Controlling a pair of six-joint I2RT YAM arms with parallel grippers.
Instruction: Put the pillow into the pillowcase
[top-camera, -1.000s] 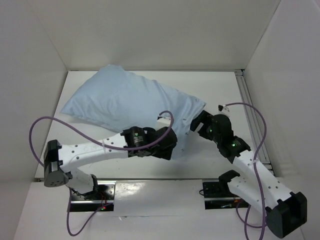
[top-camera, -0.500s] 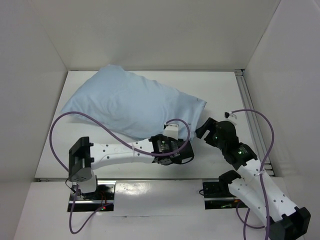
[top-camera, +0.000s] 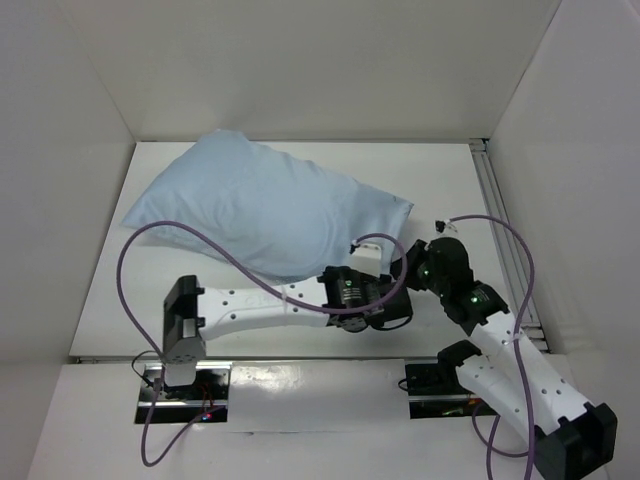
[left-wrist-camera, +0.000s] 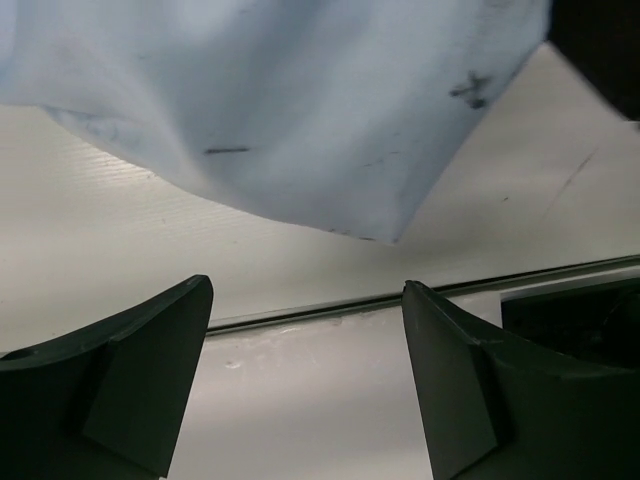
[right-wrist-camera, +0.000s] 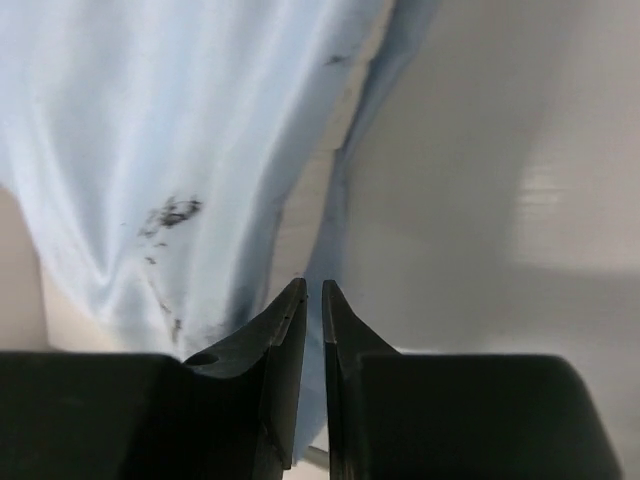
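A big light blue cloth pillowcase (top-camera: 265, 210) lies on the flat white table (top-camera: 440, 180). It reaches from the far left toward the right side. It looks fat and puffed up. The white pillow is hidden, so only blue cloth shows.

The left gripper (left-wrist-camera: 305, 370) is held wide apart with nothing between its two dark fingers (left-wrist-camera: 150, 360). It hangs over the table, just below a corner of the pillowcase, and does not touch it.

The right gripper (right-wrist-camera: 312, 300) is pressed almost together, with only a thin slit left. A folded edge of the blue cloth runs down to its tips. I cannot tell if any cloth is nipped there.

A purple cable (top-camera: 180, 235) loops over the left arm.
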